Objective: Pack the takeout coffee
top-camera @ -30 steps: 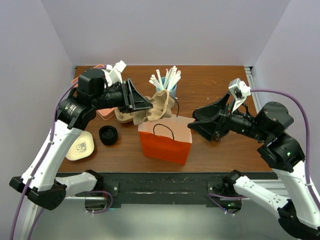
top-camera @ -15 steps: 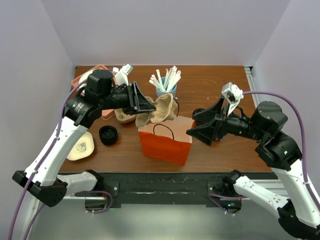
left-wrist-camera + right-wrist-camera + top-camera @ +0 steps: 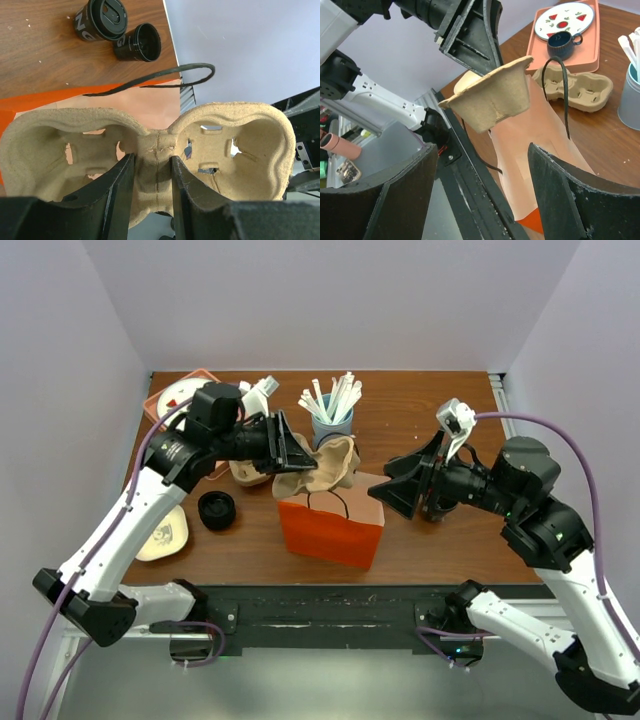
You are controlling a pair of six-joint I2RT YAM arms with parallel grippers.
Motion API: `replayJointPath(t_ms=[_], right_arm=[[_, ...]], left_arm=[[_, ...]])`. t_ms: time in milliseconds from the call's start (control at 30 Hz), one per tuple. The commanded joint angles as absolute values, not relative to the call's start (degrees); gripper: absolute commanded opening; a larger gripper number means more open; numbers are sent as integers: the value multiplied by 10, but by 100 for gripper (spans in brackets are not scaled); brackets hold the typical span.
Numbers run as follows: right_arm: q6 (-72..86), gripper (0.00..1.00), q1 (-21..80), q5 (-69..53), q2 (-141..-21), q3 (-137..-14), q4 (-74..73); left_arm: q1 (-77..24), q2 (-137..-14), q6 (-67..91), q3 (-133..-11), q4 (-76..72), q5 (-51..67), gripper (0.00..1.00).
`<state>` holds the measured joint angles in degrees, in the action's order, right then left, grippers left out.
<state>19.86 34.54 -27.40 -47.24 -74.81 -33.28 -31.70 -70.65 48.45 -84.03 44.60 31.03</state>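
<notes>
As my left end effector holds the carrier above the centre-frame bag, my right end effector stands open, nothing packed.

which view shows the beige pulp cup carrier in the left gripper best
Left wrist: the beige pulp cup carrier fills the frame, both wells open. Top external shows it small above the orange paper bag; right wrist shows only its underside.
</notes>
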Motion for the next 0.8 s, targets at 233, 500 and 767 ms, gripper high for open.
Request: replayJointPath(t_ms=[233, 500, 767], right_arm=[[136, 75, 347, -374, -466, -678, -293], [96, 68, 348, -381, -448, -631, -271], [81, 67, 374, -360, -468, -650, -283]], left_arm=[[-341, -724, 481, -837, 446, 297, 33], [-347, -727, 497, -834, 427, 294, 31], [-349, -726, 498, -832, 433, 293, 31]])
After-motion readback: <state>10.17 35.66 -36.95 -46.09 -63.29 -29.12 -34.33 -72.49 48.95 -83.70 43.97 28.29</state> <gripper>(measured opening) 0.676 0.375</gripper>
